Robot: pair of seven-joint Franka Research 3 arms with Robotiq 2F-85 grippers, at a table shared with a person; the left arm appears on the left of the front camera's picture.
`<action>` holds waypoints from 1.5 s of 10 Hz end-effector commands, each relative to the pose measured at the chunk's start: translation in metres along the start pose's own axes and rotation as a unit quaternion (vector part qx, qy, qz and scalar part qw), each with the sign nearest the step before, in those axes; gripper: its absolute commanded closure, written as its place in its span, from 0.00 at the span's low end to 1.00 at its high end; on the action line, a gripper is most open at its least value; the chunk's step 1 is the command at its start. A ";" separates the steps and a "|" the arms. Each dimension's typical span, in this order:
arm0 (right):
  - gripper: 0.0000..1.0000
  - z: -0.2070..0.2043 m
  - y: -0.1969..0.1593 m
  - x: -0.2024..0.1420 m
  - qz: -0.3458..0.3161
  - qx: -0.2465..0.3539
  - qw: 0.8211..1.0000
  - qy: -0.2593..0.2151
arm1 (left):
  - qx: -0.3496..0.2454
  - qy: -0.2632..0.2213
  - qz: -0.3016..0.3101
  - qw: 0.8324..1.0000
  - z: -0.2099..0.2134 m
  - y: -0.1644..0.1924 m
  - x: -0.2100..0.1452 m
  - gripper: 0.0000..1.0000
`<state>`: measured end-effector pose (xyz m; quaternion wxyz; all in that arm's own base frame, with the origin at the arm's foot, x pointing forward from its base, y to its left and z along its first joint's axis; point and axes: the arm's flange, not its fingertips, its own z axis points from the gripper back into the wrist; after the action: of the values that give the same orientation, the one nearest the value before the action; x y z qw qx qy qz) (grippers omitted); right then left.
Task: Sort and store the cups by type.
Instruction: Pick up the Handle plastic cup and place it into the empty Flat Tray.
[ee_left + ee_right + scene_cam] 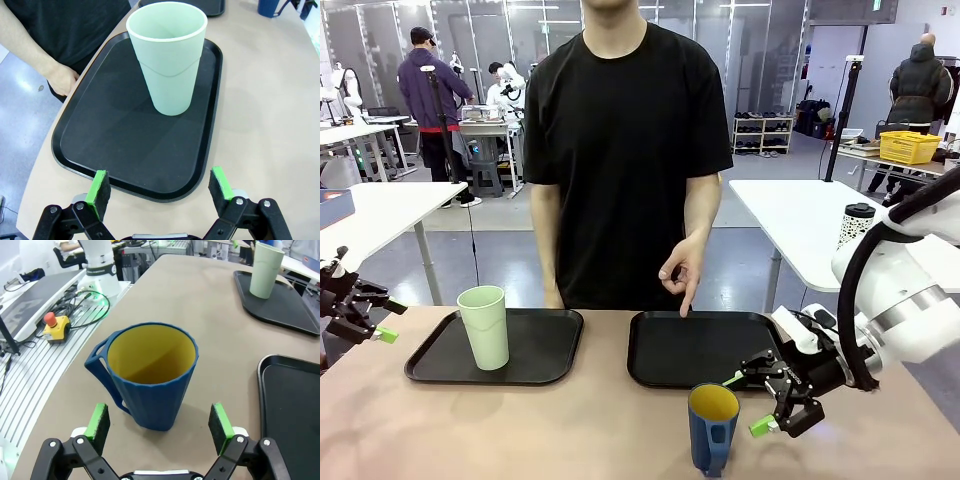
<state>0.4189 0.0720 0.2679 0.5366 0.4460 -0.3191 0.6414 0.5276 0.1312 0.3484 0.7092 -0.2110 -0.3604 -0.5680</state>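
Observation:
A tall pale mint-green tumbler (pixel 485 326) stands upright on the left black tray (pixel 546 350); the left wrist view has the tumbler (pixel 167 55) on that tray (pixel 100 130). A dark blue mug with a yellow inside (pixel 712 427) stands on the bare table near the front edge, below the right black tray (pixel 670 355). My right gripper (pixel 750 404) hangs open just right of the mug, which sits a little beyond its green pads (pixel 99 421) in the right wrist view, mug (pixel 150 375) handle to the left. My left gripper (pixel 380 322) is open at the table's left edge, short of the tray.
A person in a black shirt stands at the far side, one hand (pixel 682 270) pointing down at the right tray's far edge. The other hand (pixel 62 80) rests beside the left tray. A speckled tumbler with a dark lid (pixel 856 223) stands on a white table behind my right arm.

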 end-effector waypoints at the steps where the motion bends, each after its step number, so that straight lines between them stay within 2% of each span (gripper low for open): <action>1: 0.00 -0.001 -0.009 -0.010 0.027 0.036 0.999 -0.003 | 0.001 -0.014 -0.010 1.000 0.000 0.004 -0.001 0.00; 4: 0.00 -0.004 -0.013 -0.016 0.063 0.065 0.996 -0.027 | 0.001 -0.014 -0.010 1.000 0.000 0.004 -0.001 0.00; 15: 0.00 -0.041 -0.027 -0.017 0.092 0.071 0.992 -0.057 | 0.001 -0.014 -0.010 1.000 0.000 0.004 -0.001 0.00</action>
<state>0.4380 0.1052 0.2459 0.4386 0.4892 -0.3284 0.6785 0.5276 0.1312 0.3484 0.7092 -0.2110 -0.3604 -0.5680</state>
